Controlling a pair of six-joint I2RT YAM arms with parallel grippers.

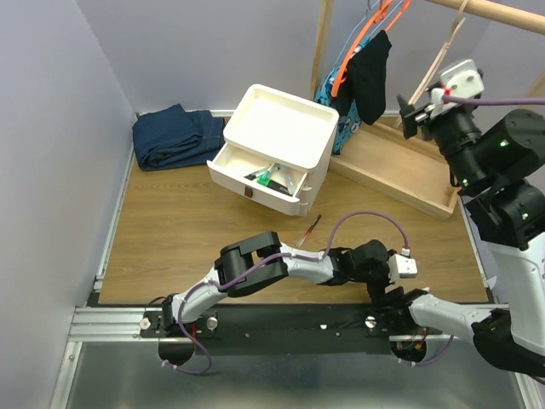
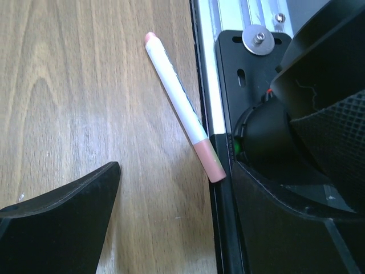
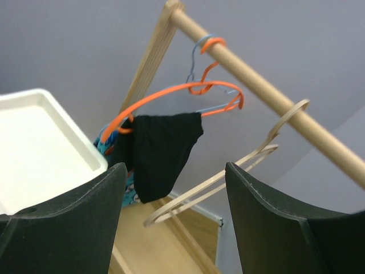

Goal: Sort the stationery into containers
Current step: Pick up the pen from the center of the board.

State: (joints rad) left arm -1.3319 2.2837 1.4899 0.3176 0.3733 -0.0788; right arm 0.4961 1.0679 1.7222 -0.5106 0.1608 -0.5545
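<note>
A white marker with a pink cap (image 2: 179, 105) lies on the wooden table against the black base rail (image 2: 219, 228). My left gripper (image 2: 171, 228) is open just above the table, with the capped end a little ahead of its jaws. In the top view the left gripper (image 1: 385, 291) is low at the table's near edge and hides the marker. A red pen (image 1: 311, 228) lies mid-table. The white drawer stack (image 1: 285, 128) stands at the back, its top drawer (image 1: 255, 179) pulled out with a black-green marker (image 1: 268, 177) inside. My right gripper (image 1: 407, 115) is open, empty and raised high.
Folded jeans (image 1: 174, 136) lie at the back left. A long wooden tray (image 1: 400, 170) under a clothes rail with hangers (image 3: 199, 91) and a black cloth (image 3: 162, 151) stands at the back right. The stack's tray top (image 3: 40, 154) shows in the right wrist view.
</note>
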